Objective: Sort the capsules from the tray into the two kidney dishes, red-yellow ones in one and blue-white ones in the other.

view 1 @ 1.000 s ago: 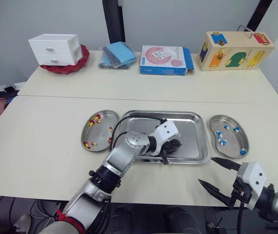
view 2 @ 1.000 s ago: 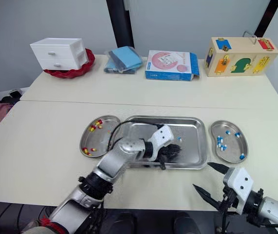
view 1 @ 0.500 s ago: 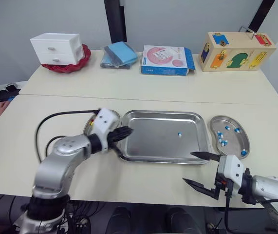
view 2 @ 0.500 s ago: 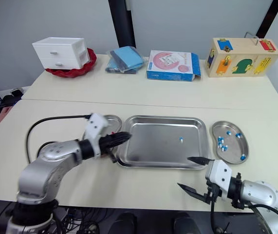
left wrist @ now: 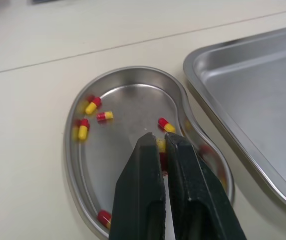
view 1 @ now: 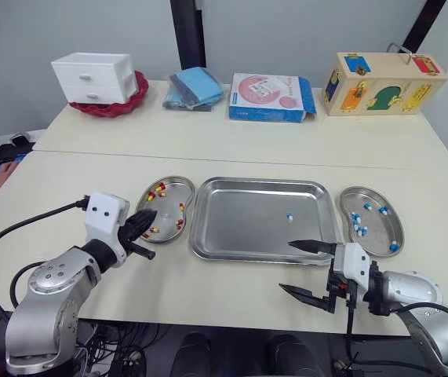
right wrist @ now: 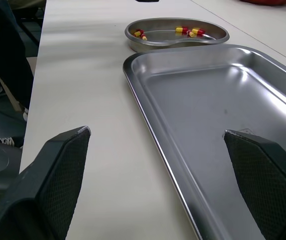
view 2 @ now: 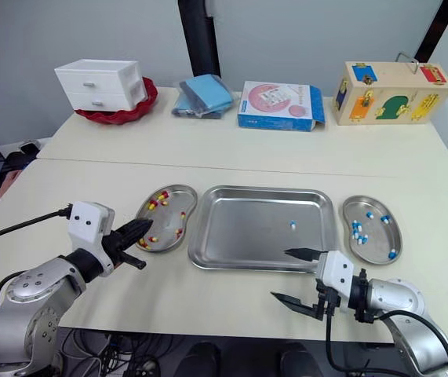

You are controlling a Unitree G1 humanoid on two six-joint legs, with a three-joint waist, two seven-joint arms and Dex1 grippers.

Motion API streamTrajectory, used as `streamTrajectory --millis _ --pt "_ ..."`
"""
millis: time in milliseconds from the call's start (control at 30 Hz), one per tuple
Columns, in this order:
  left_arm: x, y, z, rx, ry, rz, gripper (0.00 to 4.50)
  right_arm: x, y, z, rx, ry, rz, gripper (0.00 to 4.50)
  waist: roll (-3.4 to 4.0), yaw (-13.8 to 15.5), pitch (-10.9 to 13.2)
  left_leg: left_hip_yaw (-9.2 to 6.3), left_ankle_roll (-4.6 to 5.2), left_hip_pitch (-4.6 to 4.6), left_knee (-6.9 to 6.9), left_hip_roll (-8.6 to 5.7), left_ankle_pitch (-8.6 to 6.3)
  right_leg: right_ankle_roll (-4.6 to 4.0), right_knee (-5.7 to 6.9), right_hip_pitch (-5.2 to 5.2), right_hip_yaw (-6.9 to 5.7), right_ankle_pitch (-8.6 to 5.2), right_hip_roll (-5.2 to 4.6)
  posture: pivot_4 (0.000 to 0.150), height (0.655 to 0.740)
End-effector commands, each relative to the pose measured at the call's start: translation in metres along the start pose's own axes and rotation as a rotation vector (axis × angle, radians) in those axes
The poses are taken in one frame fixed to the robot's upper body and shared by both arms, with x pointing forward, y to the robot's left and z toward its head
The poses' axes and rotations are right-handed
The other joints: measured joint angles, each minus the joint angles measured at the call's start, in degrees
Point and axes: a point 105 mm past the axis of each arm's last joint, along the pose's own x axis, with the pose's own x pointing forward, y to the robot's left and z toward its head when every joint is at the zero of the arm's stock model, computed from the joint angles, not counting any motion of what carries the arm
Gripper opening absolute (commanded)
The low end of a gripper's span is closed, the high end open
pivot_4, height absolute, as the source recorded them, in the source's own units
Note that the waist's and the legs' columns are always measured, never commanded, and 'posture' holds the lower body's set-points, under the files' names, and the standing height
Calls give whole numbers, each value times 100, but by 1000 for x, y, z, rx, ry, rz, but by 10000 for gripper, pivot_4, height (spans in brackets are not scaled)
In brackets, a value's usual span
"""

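One blue-white capsule (view 1: 289, 216) lies alone in the steel tray (view 1: 231, 236), right of its middle and towards the far side. The right kidney dish (view 1: 374, 250), just beside the tray's right edge, holds several blue-white capsules (view 1: 357, 228). The left kidney dish (left wrist: 72, 150), just beside the tray's left edge, holds the red-yellow capsules (left wrist: 91, 105), scattered along its floor. The left gripper (left wrist: 161, 139) hangs over the near rim of that left dish with its fingers pressed almost together. A red-yellow capsule shows in the thin slit at the tips (pinched or lying in the dish below, I cannot tell). The right gripper (view 1: 286, 265) sits low near the front edge of the table (view 1: 90, 181), before the tray's near right corner. Its fingers are spread wide with nothing between them, and one tip reaches over the tray's near rim. Along the far side of the table stand a white drawer unit (view 1: 92, 77) in a red bowl (view 1: 125, 102), folded blue cloths (view 1: 194, 86), a pink and blue box (view 1: 269, 96) and a wooden latch box (view 1: 384, 72).
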Motion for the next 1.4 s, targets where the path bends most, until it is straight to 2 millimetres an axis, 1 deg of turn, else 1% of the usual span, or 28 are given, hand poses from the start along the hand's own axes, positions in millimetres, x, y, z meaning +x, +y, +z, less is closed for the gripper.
streamTrajectory --millis 33,67,100,133,167,233,467,533,633,733,800,833,933,1033,1100,1167,1200,1267,1400 --pt "4 7 10 -2 -55 3 10550 4 3 10 -23 -40 17 45000 0 -1 0 0 0 0 0 0 0 0 0 0 0 0 0 1500 7400" --pt "6 7 11 5 -57 -1 14172 4 3 10 -23 -40 18 45000 0 -2 0 0 0 -1 0 0 0 0 0 0 0 0 0 1500 7400" --pt "8 6 12 16 -66 -4 15919 5 4 11 -22 -39 17 45000 0 -4 0 0 0 -1 0 0 0 0 0 0 0 0 0 1500 7400" --pt "10 6 14 24 -73 -5 19270 5 4 12 -22 -38 17 45000 0 -6 0 0 0 -2 0 0 0 0 0 -1 0 0 0 1500 7400" --pt "11 6 14 27 -77 -5 19750 5 4 12 -22 -38 16 45000 0 -6 0 1 0 -2 -1 0 0 0 0 -2 0 0 0 1500 7400" --pt "12 3 12 48 -68 -18 25172 5 4 13 -20 -36 10 45000 0 -4 0 0 0 -1 -1 0 0 0 0 -1 0 0 0 1500 7400" --pt "9 8 13 73 -90 3 25172 3 2 13 -16 -26 -10 45000 0 -10 0 1 0 -1 -1 0 0 0 1 -2 1 0 0 1500 7400" --pt "4 10 14 62 -100 4 25172 2 0 14 -18 -22 -27 45000 0 -11 0 1 0 -1 -2 0 0 0 1 -2 1 0 0 1500 7400" --pt "-9 11 11 19 -94 -23 25172 -7 -2 15 -9 -9 -62 45000 0 -11 0 1 0 -2 -3 1 0 0 1 -4 1 0 0 1500 7400" --pt "-29 11 -3 -3 -24 -71 25172 -23 -4 14 17 21 -109 45000 0 -12 0 2 0 -4 -6 1 0 0 -2 -5 1 0 0 1500 7400" --pt "-44 17 -14 -4 38 -77 25172 -37 -5 13 36 53 -146 45000 0 -13 0 3 1 -2 -8 1 -1 0 -3 -5 3 0 -1 1500 7400" --pt "-53 21 -21 7 77 -74 25172 -49 -6 10 49 85 -173 45000 0 -13 0 4 1 -2 -8 2 -1 -1 -3 -5 3 -1 0 1500 7400" --pt "-69 30 -35 14 149 -59 25172 -74 -7 4 78 146 -231 45000 -3 -2 2 5 1 -1 -8 0 -1 -1 -6 -2 3 -1 -1 1500 7400" --pt "-83 38 -51 -21 211 -31 31030 -113 -16 -6 108 240 -325 45000 -5 -4 1 7 1 4 -7 -1 -1 0 -7 2 5 -2 -2 1500 7400" --pt "-91 42 -61 -42 241 -8 37156 -134 -23 -11 138 279 -386 45000 -10 -15 3 14 2 6 -7 0 -1 0 -11 2 10 -2 -2 1500 7400" --pt "-96 43 -68 -41 262 -6 43604 -148 -29 -15 160 300 -426 45000 -14 -29 5 17 2 9 -9 2 -2 0 -11 1 13 -2 0 1500 7400" --pt "-99 43 -71 -38 273 0 44675 -155 -30 -18 173 317 -435 45000 -14 -31 5 17 2 10 -9 3 -2 -1 -11 1 13 -2 1 1500 7400" --pt "-104 44 -76 -36 286 11 44675 -164 -30 -22 193 340 -437 45000 -14 -31 5 22 2 10 -10 3 -2 -1 -12 1 18 -3 1 1500 7400" --pt "-111 46 -82 -46 304 23 44675 -166 -31 -24 179 350 -436 45000 -14 -32 5 24 3 10 -12 4 -2 -1 -13 -1 20 -3 1 1500 7400"
